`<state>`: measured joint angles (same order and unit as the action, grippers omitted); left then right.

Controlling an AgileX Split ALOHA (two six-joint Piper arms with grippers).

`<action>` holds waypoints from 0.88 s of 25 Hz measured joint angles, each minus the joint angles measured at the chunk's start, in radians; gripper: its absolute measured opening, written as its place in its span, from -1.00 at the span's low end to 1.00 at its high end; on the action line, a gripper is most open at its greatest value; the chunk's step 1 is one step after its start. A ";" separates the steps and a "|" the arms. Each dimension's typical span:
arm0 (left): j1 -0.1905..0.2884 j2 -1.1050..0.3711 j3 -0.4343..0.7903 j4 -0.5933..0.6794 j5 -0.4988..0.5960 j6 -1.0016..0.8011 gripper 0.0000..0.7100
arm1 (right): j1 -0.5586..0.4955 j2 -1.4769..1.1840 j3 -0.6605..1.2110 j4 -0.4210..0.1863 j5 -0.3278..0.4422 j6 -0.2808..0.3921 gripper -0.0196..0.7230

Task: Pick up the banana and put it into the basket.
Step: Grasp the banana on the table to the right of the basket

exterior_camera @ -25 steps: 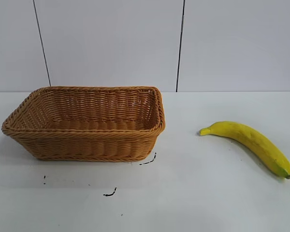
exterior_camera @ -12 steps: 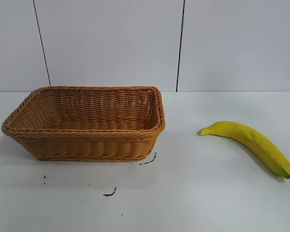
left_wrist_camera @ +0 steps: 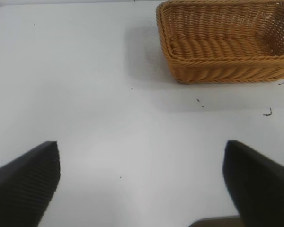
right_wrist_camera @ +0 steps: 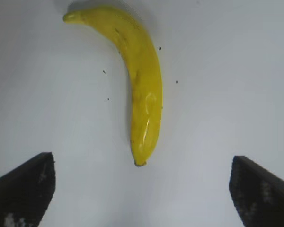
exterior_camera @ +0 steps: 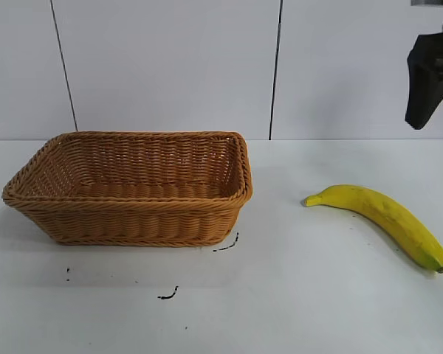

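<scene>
Because the banana (exterior_camera: 380, 218) lies flat on the tabletop (exterior_camera: 295, 295), well right of the basket (exterior_camera: 133, 188), the right gripper (right_wrist_camera: 142, 189) hangs above it, fingers (right_wrist_camera: 23, 184) wide apart to straddle it.

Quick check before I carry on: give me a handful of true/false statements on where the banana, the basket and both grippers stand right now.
1. The banana lies on the table, outside the basket. True.
2. The basket already holds something. False: its inside shows only wicker.
3. The right gripper is open above the banana. True.
4. The right gripper grips the banana. False: its fingers stand wide apart, touching nothing.
5. The left gripper is shut on the basket rim. False: it is open over bare table, off to the basket's side.
</scene>
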<state>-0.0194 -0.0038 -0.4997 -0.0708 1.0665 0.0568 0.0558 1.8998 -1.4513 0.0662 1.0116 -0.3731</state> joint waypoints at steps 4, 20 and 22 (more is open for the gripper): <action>0.000 0.000 0.000 0.000 0.000 0.000 0.95 | 0.001 0.036 0.000 -0.053 -0.020 0.057 0.91; 0.000 0.000 0.000 0.000 0.000 0.000 0.95 | 0.001 0.235 -0.001 -0.053 -0.147 0.118 0.91; 0.000 0.000 0.000 0.000 0.000 0.000 0.95 | 0.001 0.257 -0.001 -0.053 -0.168 0.135 0.91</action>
<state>-0.0194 -0.0038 -0.4997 -0.0708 1.0665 0.0568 0.0569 2.1569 -1.4520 0.0131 0.8439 -0.2379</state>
